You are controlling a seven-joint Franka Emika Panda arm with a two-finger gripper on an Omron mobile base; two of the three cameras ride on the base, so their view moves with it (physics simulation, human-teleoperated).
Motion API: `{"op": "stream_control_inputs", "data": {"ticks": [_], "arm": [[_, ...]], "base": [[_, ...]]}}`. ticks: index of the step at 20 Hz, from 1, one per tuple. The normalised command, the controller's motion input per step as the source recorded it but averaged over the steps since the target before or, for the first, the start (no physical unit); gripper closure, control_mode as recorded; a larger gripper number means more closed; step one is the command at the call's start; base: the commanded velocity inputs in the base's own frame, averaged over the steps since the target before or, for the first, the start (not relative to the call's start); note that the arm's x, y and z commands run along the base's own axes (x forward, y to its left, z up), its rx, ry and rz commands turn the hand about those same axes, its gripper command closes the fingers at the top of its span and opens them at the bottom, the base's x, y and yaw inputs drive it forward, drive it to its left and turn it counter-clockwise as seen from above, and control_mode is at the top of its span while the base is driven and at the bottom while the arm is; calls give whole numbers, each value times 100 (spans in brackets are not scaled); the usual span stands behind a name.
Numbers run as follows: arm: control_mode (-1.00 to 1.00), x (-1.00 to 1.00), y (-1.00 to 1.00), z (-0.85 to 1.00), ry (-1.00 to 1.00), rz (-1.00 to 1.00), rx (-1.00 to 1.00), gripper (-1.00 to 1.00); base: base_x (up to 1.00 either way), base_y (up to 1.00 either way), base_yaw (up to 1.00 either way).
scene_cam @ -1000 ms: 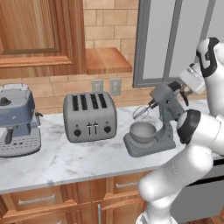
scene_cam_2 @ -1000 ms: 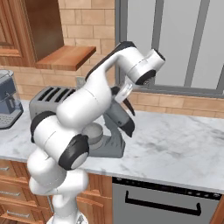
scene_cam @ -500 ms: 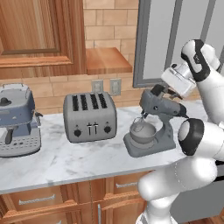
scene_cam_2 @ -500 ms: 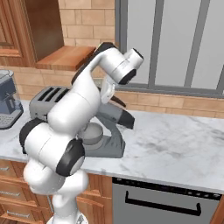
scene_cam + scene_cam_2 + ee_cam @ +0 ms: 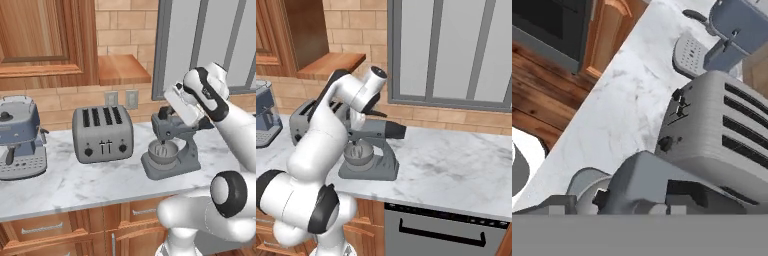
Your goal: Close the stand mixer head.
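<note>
The grey stand mixer (image 5: 172,162) stands on the marble counter, right of the toaster. Its stand mixer head (image 5: 171,126) (image 5: 381,131) lies about level over the steel bowl (image 5: 358,154), and the whisk (image 5: 355,146) reaches down into the bowl. My gripper (image 5: 194,119) (image 5: 358,123) presses on top of the head from above. In the hand view the head (image 5: 647,180) lies right under my gripper (image 5: 643,200), whose dark fingertips (image 5: 684,192) stand apart, so it is open and holds nothing.
A silver four-slot toaster (image 5: 102,132) (image 5: 722,135) stands left of the mixer. A blue-grey espresso machine (image 5: 20,137) (image 5: 737,30) is at the far left. A window is behind the mixer and a wooden shelf (image 5: 122,70) hangs above. Bare marble counter (image 5: 456,165) stretches to the right.
The mixer head has swung down from tilted up to about level over the bowl. My hand has come down and to the left with it.
</note>
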Motion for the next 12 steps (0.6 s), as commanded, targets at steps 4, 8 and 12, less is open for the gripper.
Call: {"op": "stream_control_inputs", "data": {"ticks": [4,8,12], "arm": [[-100,4,82,-1,-28,18,-34,-100],[-100,0,26,2,-17,12,-26,-100],[-100,0,-1,34,0,6,0,-100]], "base": [[0,0,0],[0,0,0],[0,0,0]]}}
